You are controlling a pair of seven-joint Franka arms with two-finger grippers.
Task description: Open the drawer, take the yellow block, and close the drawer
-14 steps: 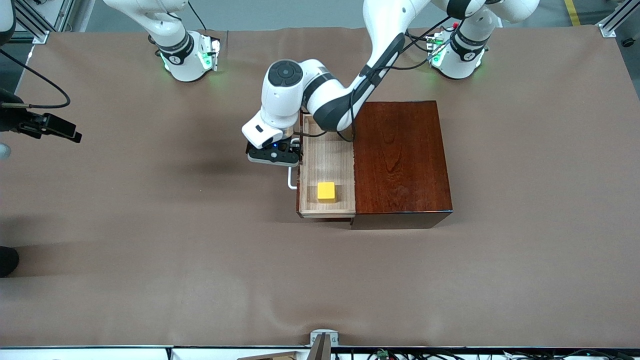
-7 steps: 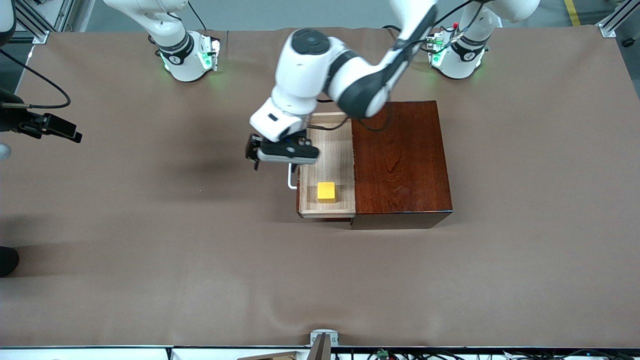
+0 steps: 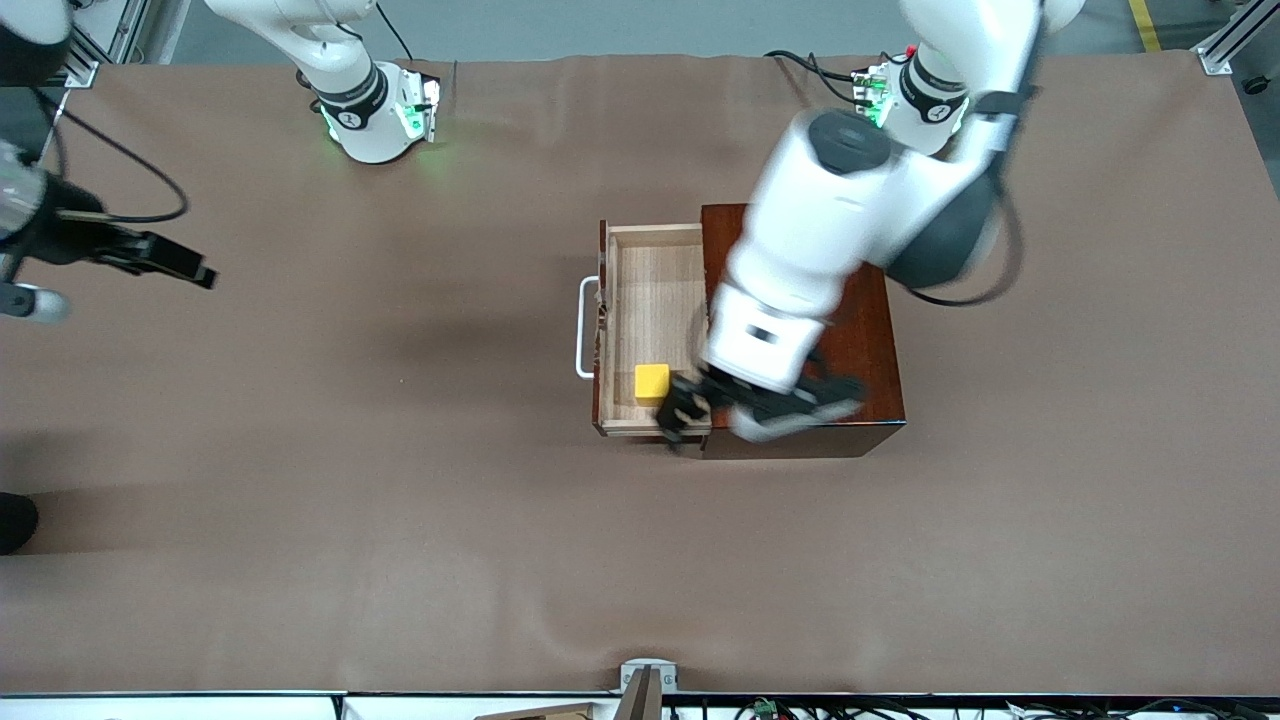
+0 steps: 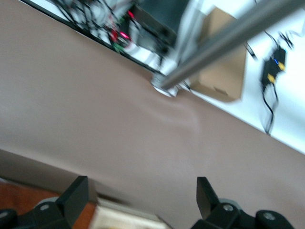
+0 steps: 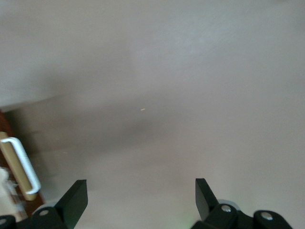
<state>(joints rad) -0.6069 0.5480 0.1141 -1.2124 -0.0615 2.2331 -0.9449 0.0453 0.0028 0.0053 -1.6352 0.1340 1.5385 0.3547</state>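
Note:
The drawer (image 3: pixel 655 290) of the dark reddish-brown box (image 3: pixel 868 340) stands pulled out toward the right arm's end of the table, its white loop handle (image 3: pixel 583 328) free. The yellow block (image 3: pixel 652 383) lies in the drawer's corner nearest the front camera. My left gripper (image 3: pixel 685 410) is open and empty over that corner, just beside the block. In the left wrist view (image 4: pixel 140 200) its jaws stand wide apart over the drawer's pale edge (image 4: pixel 124 219). My right gripper (image 3: pixel 165 262) waits open over the table at the right arm's end; it also shows in the right wrist view (image 5: pixel 140 198).
Brown cloth covers the table (image 3: pixel 400 520). The right wrist view shows the handle (image 5: pixel 21 164) at its edge. A cardboard box (image 4: pixel 221 57) and cables lie off the table's edge.
My left gripper has left the handle, risen and swung across to the drawer's near corner beside the block. The drawer stays open. My right gripper has shifted slightly toward the drawer.

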